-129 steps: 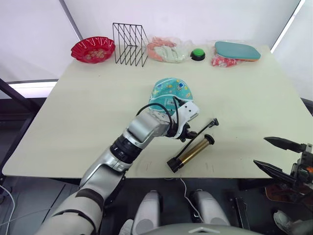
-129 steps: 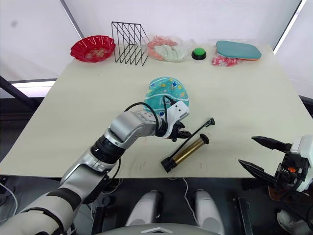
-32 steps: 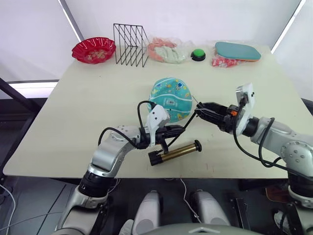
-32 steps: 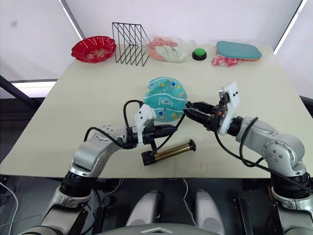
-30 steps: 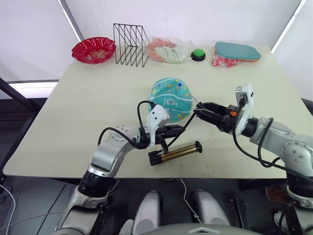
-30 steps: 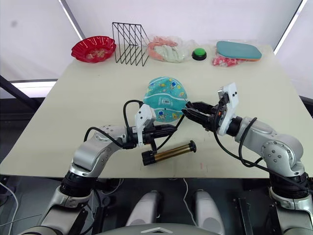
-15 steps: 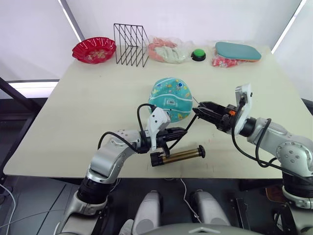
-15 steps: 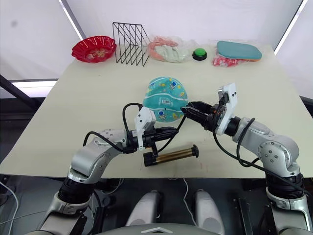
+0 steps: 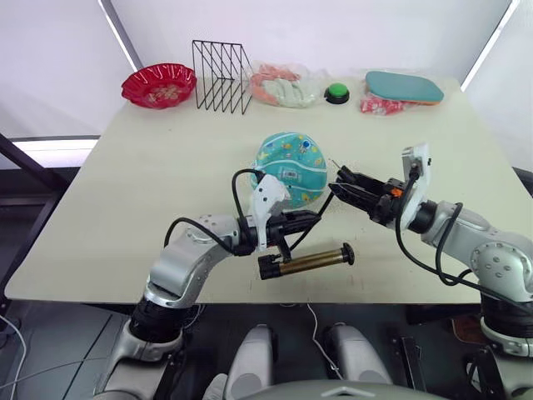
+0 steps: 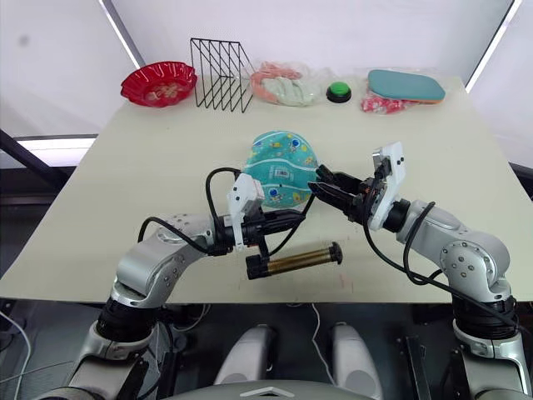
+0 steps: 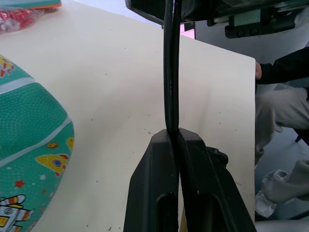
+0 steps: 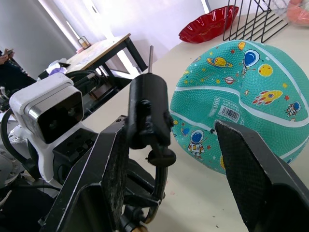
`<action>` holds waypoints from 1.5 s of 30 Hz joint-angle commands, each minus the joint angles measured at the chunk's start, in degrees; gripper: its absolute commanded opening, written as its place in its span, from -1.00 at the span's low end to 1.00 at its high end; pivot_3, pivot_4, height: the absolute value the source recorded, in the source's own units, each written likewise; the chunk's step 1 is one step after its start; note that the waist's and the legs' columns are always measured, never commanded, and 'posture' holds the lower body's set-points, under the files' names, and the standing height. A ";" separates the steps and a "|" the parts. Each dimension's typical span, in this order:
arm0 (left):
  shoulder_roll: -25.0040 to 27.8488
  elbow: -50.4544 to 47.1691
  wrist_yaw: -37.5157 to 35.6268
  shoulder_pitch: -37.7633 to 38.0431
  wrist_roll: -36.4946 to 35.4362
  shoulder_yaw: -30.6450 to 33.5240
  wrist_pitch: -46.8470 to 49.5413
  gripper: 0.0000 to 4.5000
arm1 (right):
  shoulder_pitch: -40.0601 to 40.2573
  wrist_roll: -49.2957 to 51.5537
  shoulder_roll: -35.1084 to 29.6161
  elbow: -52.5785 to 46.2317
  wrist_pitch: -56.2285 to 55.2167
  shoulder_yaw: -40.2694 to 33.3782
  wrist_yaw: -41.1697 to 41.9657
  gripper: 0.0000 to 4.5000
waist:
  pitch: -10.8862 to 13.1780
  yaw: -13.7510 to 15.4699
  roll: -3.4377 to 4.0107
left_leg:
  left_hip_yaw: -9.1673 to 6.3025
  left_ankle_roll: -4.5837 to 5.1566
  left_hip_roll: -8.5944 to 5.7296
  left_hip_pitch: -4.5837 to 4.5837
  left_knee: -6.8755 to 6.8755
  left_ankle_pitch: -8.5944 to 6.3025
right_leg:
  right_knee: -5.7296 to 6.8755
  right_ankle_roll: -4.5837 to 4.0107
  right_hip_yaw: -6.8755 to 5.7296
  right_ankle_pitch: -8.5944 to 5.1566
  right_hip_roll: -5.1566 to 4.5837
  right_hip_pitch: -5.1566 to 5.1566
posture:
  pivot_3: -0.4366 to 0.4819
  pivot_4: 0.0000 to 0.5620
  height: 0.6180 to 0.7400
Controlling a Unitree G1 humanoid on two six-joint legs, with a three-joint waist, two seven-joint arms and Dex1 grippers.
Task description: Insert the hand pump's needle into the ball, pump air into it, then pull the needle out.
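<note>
Teal rubber catches our eye first in the left eye view: the ball (image 9: 291, 169) sits near the middle of the pale table (image 9: 141, 175), dented on its near side, its white barcode sticker facing us. Just nearer than it, the hand pump (image 9: 306, 261) hangs a little above the table's near edge, a bronze-gold cylinder with black caps, held up by its thin black hose (image 9: 315, 218). Our left gripper (image 9: 298, 222) has its fingers pinched together on that hose. Our right gripper (image 9: 345, 186) reaches in from the right, its tips just beside the ball. Along the far edge stand a red bowl (image 9: 158, 85), a black wire rack (image 9: 222, 75), a green button (image 9: 336, 92) and a flat teal pad (image 9: 405, 87).

From the right eye view we see the same layout, with the hose curving up from the left gripper toward the right gripper's tips.

Through the left wrist view, the two black fingers (image 11: 149, 193) are clamped on the hose, which runs straight up between them; the ball's printed side lies close alongside.

Over in the right wrist view, the right gripper's fingers (image 12: 244, 164) stand wide apart. The hose's black fitting (image 12: 146, 118) rests against one finger, the needle (image 12: 150, 59) pointing upward, clear of the ball, which lies just beyond.
</note>
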 commanded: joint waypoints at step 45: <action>-4.28 3.65 0.16 1.67 -1.74 1.26 -6.59 -1.00 | -4.35 -2.62 -0.58 0.51 -0.80 -0.97 1.21 -0.86 | 0.05 0.07 -0.04 | 0.02 0.00 0.00 -0.07 -0.03 0.00 | -0.02 -0.01 0.02 0.00 0.00 -0.09 | -0.05 -0.47 1.00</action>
